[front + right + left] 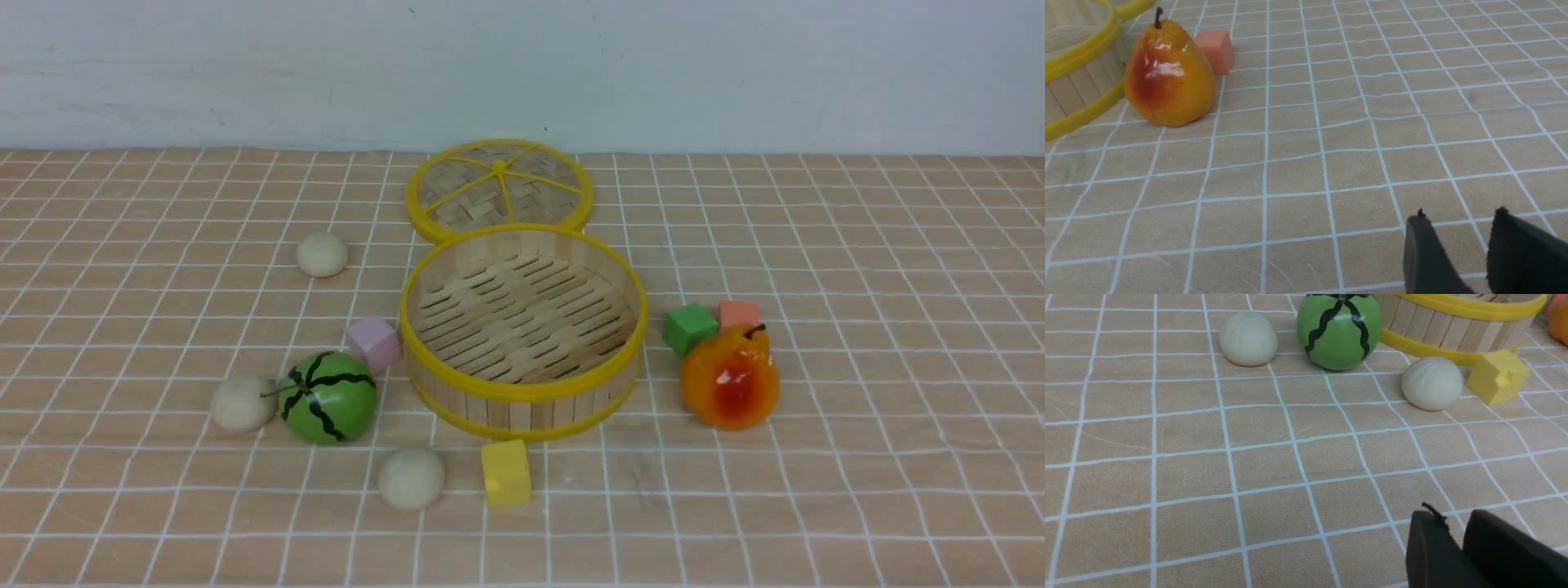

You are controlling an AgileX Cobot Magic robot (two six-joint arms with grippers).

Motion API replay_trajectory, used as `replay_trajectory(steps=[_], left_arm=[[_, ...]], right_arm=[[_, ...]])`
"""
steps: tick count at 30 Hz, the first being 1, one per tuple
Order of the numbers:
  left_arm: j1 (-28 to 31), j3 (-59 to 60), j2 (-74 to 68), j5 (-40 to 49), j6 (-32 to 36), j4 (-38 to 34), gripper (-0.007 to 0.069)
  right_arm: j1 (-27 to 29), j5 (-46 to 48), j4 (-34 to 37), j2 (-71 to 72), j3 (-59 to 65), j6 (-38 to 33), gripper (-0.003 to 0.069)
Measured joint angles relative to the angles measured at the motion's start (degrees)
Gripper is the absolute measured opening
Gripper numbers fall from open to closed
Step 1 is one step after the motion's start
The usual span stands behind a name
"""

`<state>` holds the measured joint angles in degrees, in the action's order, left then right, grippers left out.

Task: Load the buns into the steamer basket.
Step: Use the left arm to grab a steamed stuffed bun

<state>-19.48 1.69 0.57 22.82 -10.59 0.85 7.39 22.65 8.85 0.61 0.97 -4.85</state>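
The left gripper (1453, 516) has its two dark fingers only a little apart, with nothing between them, over the checked tablecloth (1249, 477). The right gripper (1459, 216) also shows its fingers apart, and they hold nothing.

In the front view the steamer basket (522, 390) stands in the centre with its slatted floor bare. All three buns lie outside it on the cloth. The near bun (411, 478) is at lower centre-left, just beside the yellow cube (505, 473). The left bun (243, 403) is close against the watermelon toy (328, 398). The far bun (322, 254) lies alone, up and to the left of the basket. The lid (499, 192) lies behind the basket, and the pear (729, 377) stands at its right.
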Motion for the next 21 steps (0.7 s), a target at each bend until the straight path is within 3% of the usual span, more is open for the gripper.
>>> replay_trajectory(steps=[21], left_arm=[[0.0,0.0,0.0,0.0,0.0,0.7,0.0139]], right_arm=[[0.0,0.0,0.0,0.0,0.0,0.0,0.0241]])
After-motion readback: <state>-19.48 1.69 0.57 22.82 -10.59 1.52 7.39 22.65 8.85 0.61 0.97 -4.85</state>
